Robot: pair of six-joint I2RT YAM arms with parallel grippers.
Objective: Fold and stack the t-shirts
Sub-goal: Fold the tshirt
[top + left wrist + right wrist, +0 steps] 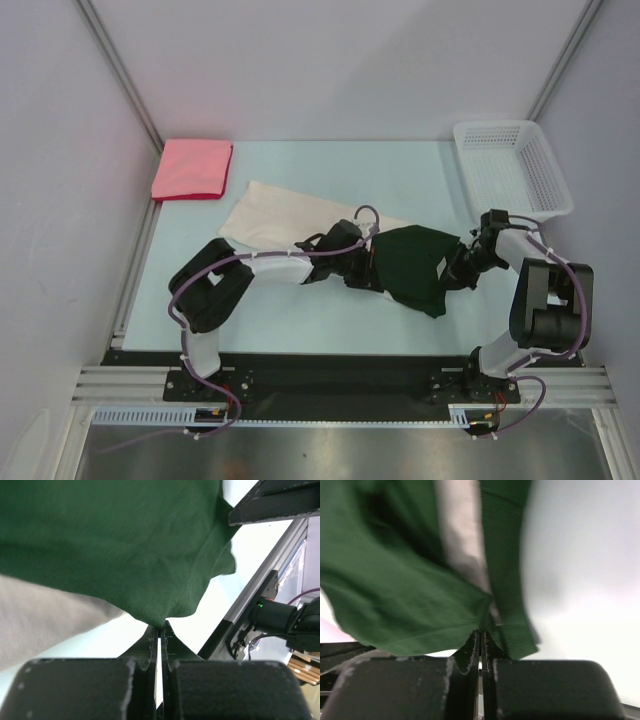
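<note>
The cream-and-dark-green shirt (300,222) lies across the middle of the table, its cream body to the left and its dark green part (415,262) bunched to the right. My left gripper (368,268) is shut on the green cloth's left edge; the left wrist view shows the green fabric (125,545) pinched at my gripper (160,626). My right gripper (458,268) is shut on the green cloth's right edge; the right wrist view shows the green cloth (405,600) pinched at my gripper (481,632). The pink-red shirt (192,168) lies folded square at the far left. No lettering shows.
A white mesh basket (512,170) stands at the far right corner. Grey walls close in the table on three sides. A black rail (330,370) with both arm bases runs along the near edge.
</note>
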